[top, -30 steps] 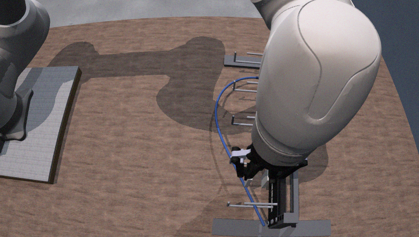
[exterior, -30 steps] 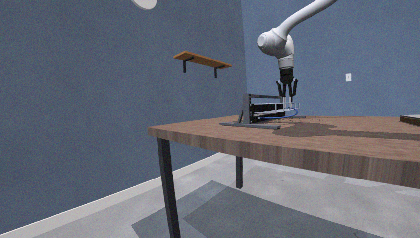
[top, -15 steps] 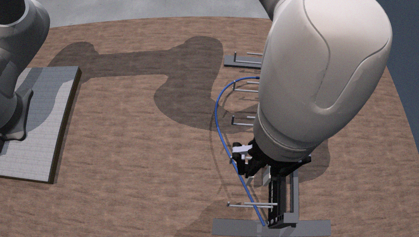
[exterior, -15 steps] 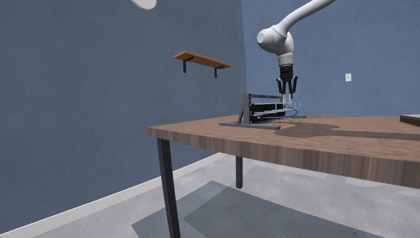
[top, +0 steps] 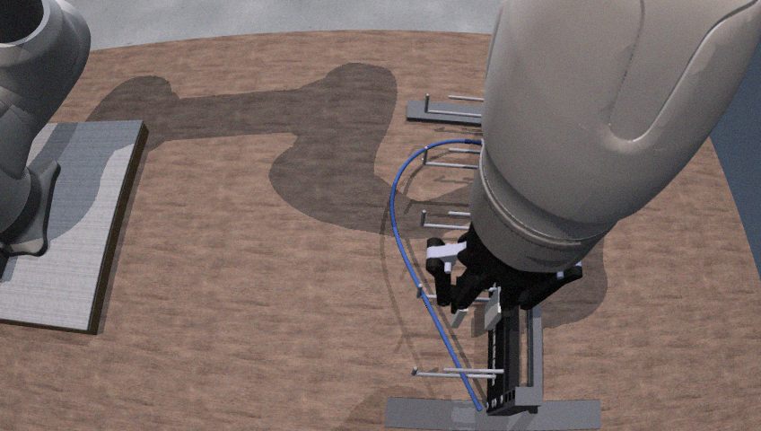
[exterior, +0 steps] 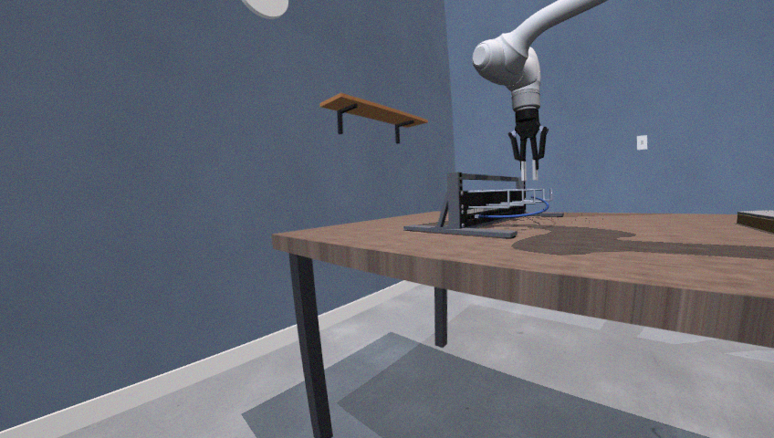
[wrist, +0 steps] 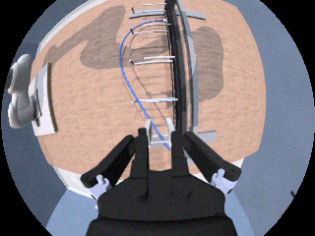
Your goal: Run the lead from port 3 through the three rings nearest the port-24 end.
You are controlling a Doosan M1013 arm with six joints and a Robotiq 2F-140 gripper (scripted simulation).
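The rack with its black patch panel [top: 504,352] [exterior: 453,195] [wrist: 172,39] stands on flat grey feet [top: 427,413]. Several wire rings [top: 453,372] [top: 442,224] stick out from its front. The blue lead [top: 394,213] [exterior: 521,215] [wrist: 122,53] has its loose end near the close foot. It runs past the front ends of the rings in a wide bow and curves back over a far ring, where the arm hides it. I cannot tell which rings it lies inside. My gripper [top: 475,316] [exterior: 528,176] [wrist: 158,125] hangs above the panel, a little open, with nothing between its fingers.
A grey slab [top: 80,224] [exterior: 758,218] carries the robot's base at the far side of the wooden table [top: 240,320] [exterior: 488,271]. The rack stands near a table corner in the exterior view. A wall shelf [exterior: 374,110] hangs well behind.
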